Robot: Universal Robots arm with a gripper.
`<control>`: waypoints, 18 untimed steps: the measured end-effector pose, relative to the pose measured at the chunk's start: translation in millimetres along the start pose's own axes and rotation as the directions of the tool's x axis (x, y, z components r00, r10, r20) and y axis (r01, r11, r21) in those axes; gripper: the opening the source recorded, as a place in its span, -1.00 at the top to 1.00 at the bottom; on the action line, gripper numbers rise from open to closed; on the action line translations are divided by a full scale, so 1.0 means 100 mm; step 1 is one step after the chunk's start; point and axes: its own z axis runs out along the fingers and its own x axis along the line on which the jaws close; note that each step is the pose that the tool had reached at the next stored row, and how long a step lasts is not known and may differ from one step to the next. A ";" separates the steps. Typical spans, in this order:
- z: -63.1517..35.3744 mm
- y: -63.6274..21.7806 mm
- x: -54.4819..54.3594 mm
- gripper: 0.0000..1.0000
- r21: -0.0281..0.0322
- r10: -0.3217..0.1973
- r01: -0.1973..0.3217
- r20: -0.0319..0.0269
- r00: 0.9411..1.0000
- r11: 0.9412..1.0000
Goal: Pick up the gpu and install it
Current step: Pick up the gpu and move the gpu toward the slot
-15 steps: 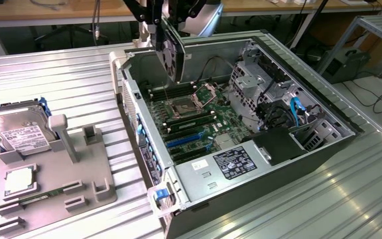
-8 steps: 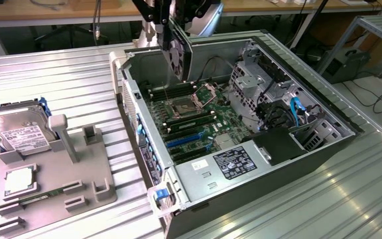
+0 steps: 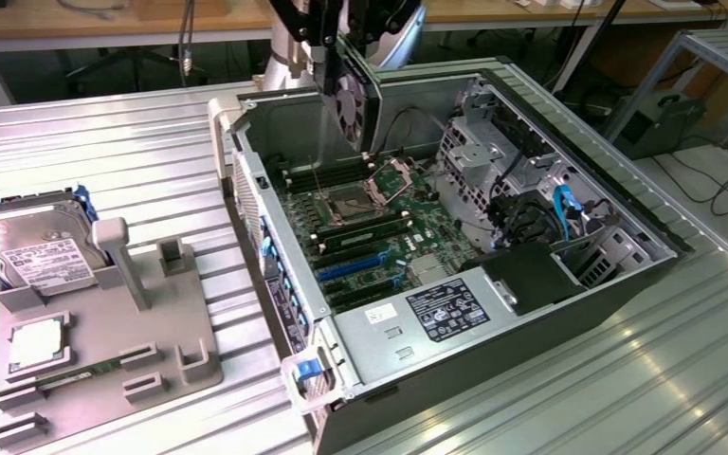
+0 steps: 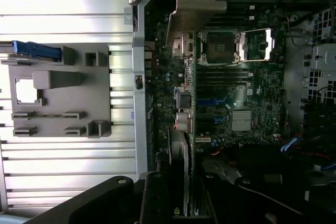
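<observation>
My gripper [image 3: 334, 43] hangs over the far end of the open computer case [image 3: 617, 275], shut on the gpu [image 3: 353, 95]. The card hangs on edge with its black cooler face toward the exterior view's left, above the motherboard [image 3: 377, 223] near the CPU socket [image 3: 342, 203]. In the wrist view the gpu [image 4: 189, 108] is seen edge-on, running from my gripper [image 4: 181, 203] out to its silver bracket [image 4: 193, 3]. The card's edge lies over the board close to the case's rear wall. Blue expansion slots [image 3: 354, 269] sit nearer the power supply.
A grey fixture tray [image 3: 149, 341] on the ribbed table at the exterior view's left holds a hard drive [image 3: 38, 254], a CPU [image 3: 37, 345] and a RAM stick [image 3: 83, 373]. Inside the case are a power supply [image 3: 446, 308], drive cages [image 3: 491, 161] and blue cables [image 3: 564, 210].
</observation>
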 end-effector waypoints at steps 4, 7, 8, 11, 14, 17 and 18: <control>0.004 0.001 -0.05 0.46 0.000 0.000 0.000 0.000 1.000 1.000; 0.008 0.002 -0.09 0.46 0.000 0.000 0.000 0.000 1.000 1.000; 0.010 0.002 -0.11 0.46 0.000 0.000 0.000 0.000 1.000 1.000; 0.015 0.003 -0.16 0.46 0.000 0.000 0.000 0.000 1.000 1.000; 0.020 0.004 -0.20 0.46 0.000 0.000 0.000 0.000 1.000 1.000; 0.024 0.004 -0.24 0.46 0.000 0.000 0.000 0.000 1.000 1.000; 0.027 0.004 -0.26 0.46 0.000 0.000 0.000 0.000 1.000 1.000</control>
